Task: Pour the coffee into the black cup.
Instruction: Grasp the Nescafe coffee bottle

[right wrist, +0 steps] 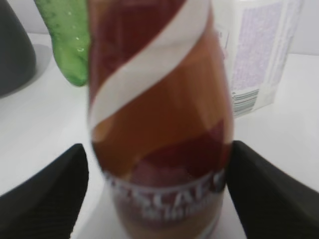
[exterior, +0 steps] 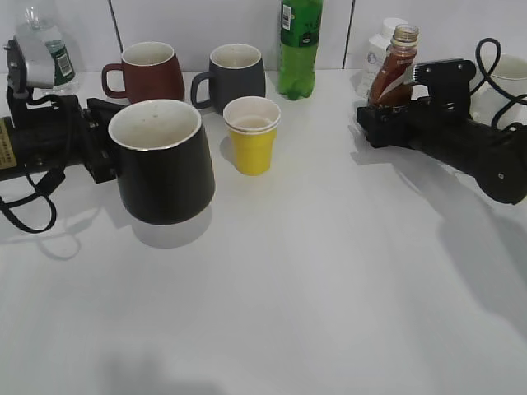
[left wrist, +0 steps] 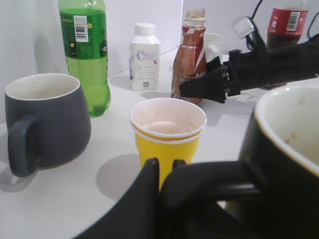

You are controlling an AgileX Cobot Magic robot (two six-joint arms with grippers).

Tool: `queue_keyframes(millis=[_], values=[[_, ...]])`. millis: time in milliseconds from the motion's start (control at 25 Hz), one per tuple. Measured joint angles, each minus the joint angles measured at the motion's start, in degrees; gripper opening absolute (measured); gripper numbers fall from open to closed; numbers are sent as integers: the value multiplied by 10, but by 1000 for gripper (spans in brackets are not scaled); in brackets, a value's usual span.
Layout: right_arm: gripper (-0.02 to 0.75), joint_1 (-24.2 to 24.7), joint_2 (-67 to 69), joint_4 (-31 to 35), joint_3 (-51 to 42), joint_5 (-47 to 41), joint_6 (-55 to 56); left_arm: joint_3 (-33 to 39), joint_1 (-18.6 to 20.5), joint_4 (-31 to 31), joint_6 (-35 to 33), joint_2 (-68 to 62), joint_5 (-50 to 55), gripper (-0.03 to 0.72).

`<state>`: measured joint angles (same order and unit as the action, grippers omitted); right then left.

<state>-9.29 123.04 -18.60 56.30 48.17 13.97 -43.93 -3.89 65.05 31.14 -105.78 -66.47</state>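
The black cup [exterior: 165,177] has a white inside and looks held a little above the table at the left, with its shadow under it. My left gripper [exterior: 103,152] is shut on its black handle [left wrist: 209,179], fingertips together [left wrist: 164,167]; the cup's rim fills the right of that view [left wrist: 289,144]. The coffee bottle [exterior: 397,70] stands capped at the back right, also seen in the left wrist view [left wrist: 192,55]. My right gripper [exterior: 380,115] is open around its lower body [right wrist: 159,124], one finger on each side [right wrist: 157,189].
A yellow paper cup [exterior: 252,136] stands just right of the black cup. Behind are a maroon mug [exterior: 148,72], a dark grey mug [exterior: 237,76], a green soda bottle [exterior: 300,45] and a small white bottle [exterior: 380,41]. A white cup [exterior: 504,86] stands at the far right.
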Motion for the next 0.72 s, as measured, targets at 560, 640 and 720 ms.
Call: queue_keyframes(millis=[560, 640, 720], values=[[545, 0, 9, -3, 25, 3, -2, 0, 0, 0, 0, 0, 0, 43], [545, 0, 9, -3, 25, 4, -2, 0, 0, 0, 0, 0, 0, 43], [545, 0, 9, -3, 25, 4, -2, 0, 0, 0, 0, 0, 0, 43]])
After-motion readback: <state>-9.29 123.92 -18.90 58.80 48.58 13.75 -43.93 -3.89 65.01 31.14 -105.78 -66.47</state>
